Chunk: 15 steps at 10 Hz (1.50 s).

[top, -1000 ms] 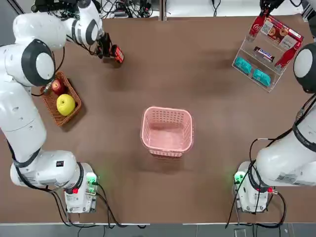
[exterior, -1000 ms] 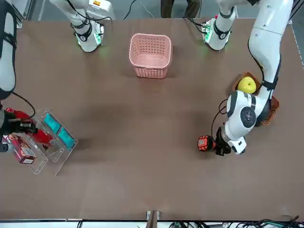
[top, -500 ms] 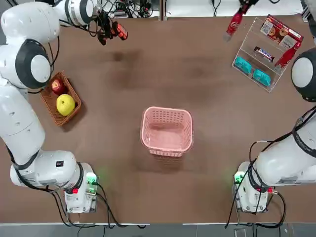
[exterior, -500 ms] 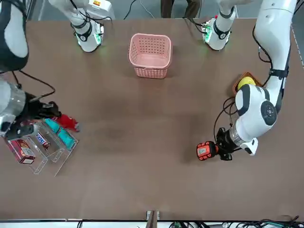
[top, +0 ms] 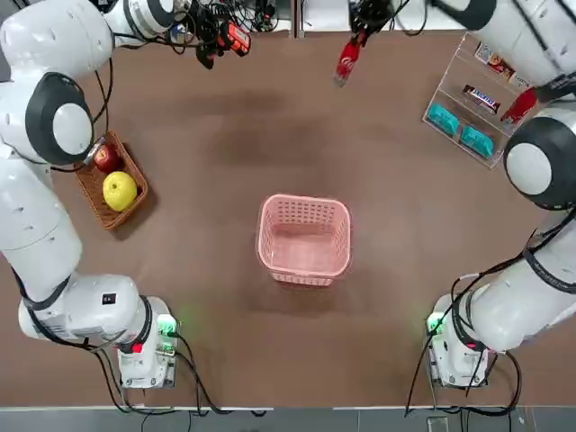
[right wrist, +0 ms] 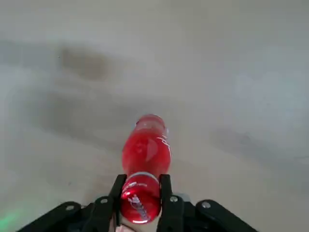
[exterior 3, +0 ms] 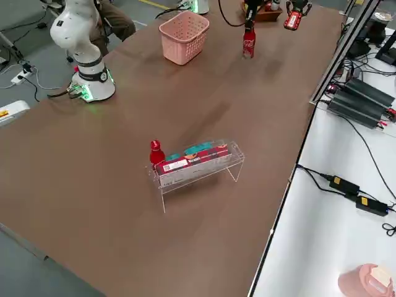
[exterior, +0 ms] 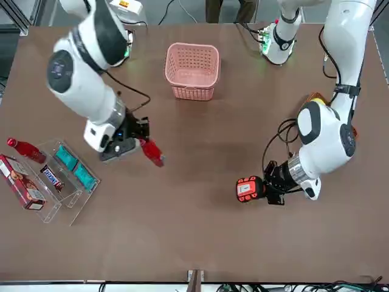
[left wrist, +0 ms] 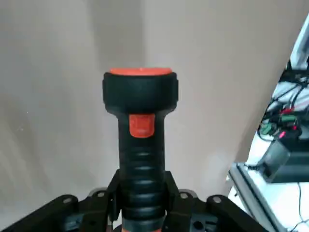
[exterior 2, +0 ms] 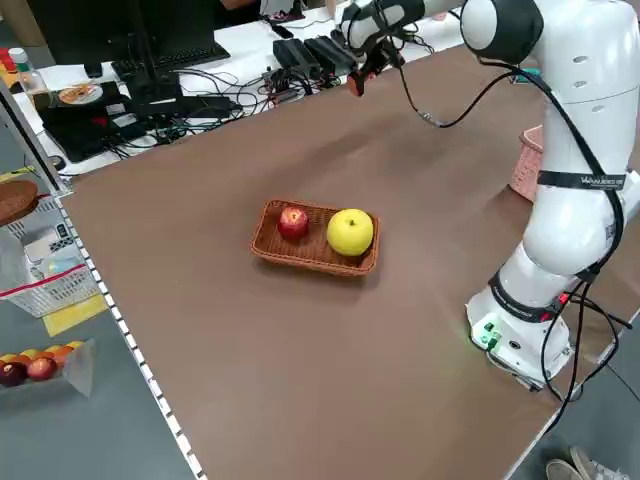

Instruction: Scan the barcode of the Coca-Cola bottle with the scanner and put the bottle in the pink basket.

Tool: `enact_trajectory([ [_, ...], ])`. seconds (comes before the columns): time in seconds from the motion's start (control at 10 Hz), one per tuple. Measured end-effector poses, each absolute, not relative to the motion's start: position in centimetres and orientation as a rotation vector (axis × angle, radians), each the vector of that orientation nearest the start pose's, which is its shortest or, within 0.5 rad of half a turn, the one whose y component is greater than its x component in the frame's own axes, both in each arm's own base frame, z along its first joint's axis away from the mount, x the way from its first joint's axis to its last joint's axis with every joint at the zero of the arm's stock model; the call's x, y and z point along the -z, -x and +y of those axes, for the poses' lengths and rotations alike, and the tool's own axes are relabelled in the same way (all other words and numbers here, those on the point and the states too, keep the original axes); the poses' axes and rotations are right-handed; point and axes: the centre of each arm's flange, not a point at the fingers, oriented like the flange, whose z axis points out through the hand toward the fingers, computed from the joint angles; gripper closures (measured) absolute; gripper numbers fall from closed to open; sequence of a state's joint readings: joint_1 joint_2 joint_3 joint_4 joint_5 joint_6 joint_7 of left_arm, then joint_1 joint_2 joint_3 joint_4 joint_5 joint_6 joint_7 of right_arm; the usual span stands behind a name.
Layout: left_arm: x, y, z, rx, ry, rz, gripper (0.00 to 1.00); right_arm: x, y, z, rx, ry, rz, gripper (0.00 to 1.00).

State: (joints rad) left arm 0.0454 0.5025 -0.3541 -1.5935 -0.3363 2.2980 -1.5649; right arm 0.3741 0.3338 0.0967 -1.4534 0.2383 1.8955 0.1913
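Got the Coca-Cola bottle (right wrist: 146, 157) clamped by its cap end in the right gripper (right wrist: 142, 181), up over the counter's (top: 225, 243) far side. Pointing base down and away from the gripper, long axis steeply slanted; in the top view, leaning base-first toward the robot's side and a bit toward the left arm. Gripping the scanner (left wrist: 142, 145) by its handle in the left gripper (left wrist: 142, 193), also at the far side, orange-red head aimed roughly toward the right arm. Held well apart from the bottle.

Seeing the pink basket (top: 304, 241) mid-counter, nearer the robot's bases. Also on the plain brown surface: at the robot's left, a wicker tray (top: 93, 189) with a red apple (top: 106, 159) and a yellow apple (top: 120, 191); at far right, a clear stand (exterior: 74, 198) with a second red bottle (exterior: 27, 151), a red box (exterior: 21, 182), a chocolate bar (exterior: 52, 178) and teal packs (exterior: 84, 176).

Beyond the counter: a white side table (exterior 3: 322, 229) with cables, plus a monitor (exterior 2: 100, 30). Behind the robot, a person's legs (exterior: 231, 11).
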Motion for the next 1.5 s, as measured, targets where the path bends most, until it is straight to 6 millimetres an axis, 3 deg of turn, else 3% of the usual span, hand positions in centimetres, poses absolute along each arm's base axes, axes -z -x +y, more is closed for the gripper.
enact_trajectory([
  [0.2,-39.1,-67.1,-19.8,-0.451,2.662,-2.335,0.63,-48.6,-59.4,34.3,0.092,2.723,-0.235,0.67],
  [0.4,-39.4,-66.3,-20.6,-0.538,2.657,-2.359,0.63,-47.2,-58.4,38.5,0.134,2.609,-0.194,0.67],
  [0.8,-37.5,-64.7,-22.6,-0.545,2.636,-2.429,0.63,-44.6,-57.3,43.3,0.209,2.530,-0.163,0.67],
  [1.1,-38.0,-64.6,-22.7,-0.540,2.628,-2.448,0.63,-41.5,-58.3,43.6,0.241,2.529,-0.112,0.67],
  [1.5,-38.1,-64.6,-22.4,-0.536,2.625,-2.452,0.63,-41.5,-59.1,42.8,0.248,2.525,-0.092,0.67],
])
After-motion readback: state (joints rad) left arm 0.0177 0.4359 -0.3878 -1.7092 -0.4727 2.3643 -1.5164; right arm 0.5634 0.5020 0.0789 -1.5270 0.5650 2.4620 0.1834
